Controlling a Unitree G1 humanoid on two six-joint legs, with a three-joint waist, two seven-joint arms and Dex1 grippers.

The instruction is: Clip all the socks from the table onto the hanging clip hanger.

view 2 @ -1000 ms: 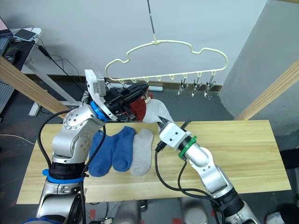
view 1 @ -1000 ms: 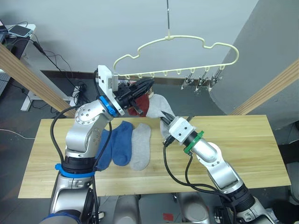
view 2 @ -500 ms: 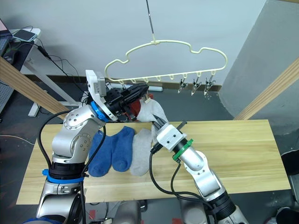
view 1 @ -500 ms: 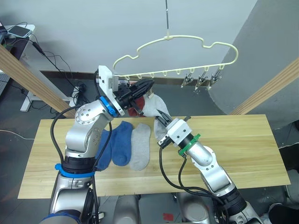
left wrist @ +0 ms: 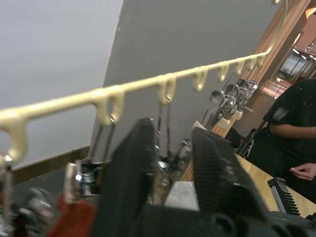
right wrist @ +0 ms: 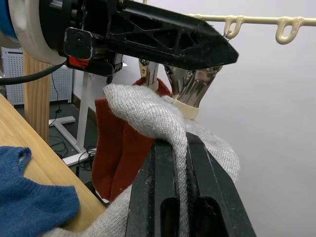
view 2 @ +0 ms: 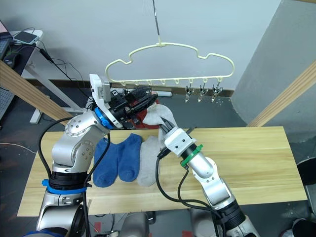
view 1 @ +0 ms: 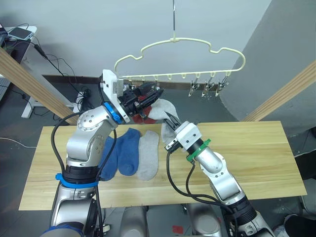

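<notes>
The pale-yellow clip hanger (view 1: 182, 74) hangs above the table (view 1: 247, 148). My left gripper (view 1: 154, 94) is up at its row of clips, opening around a metal clip (right wrist: 190, 89). Just below, my right gripper (view 1: 170, 121) is shut on a light grey sock (view 1: 160, 107), holding its edge right under that clip. A rust-red sock (view 1: 143, 109) hangs beside it from the hanger. Two blue socks (view 1: 129, 150) and another grey sock (view 1: 148, 154) lie flat on the table's left part.
Several free clips (view 1: 210, 88) hang at the hanger's right end. Slanted wooden beams stand at left (view 1: 29, 79) and right (view 1: 286, 94). A side desk with a phone (view 1: 19, 32) and cables is at far left. A person (left wrist: 291, 118) is at the table's near right corner.
My right gripper has carried the grey sock up and left, closer under the left gripper's clip. The hanger has swung a little to the left.
</notes>
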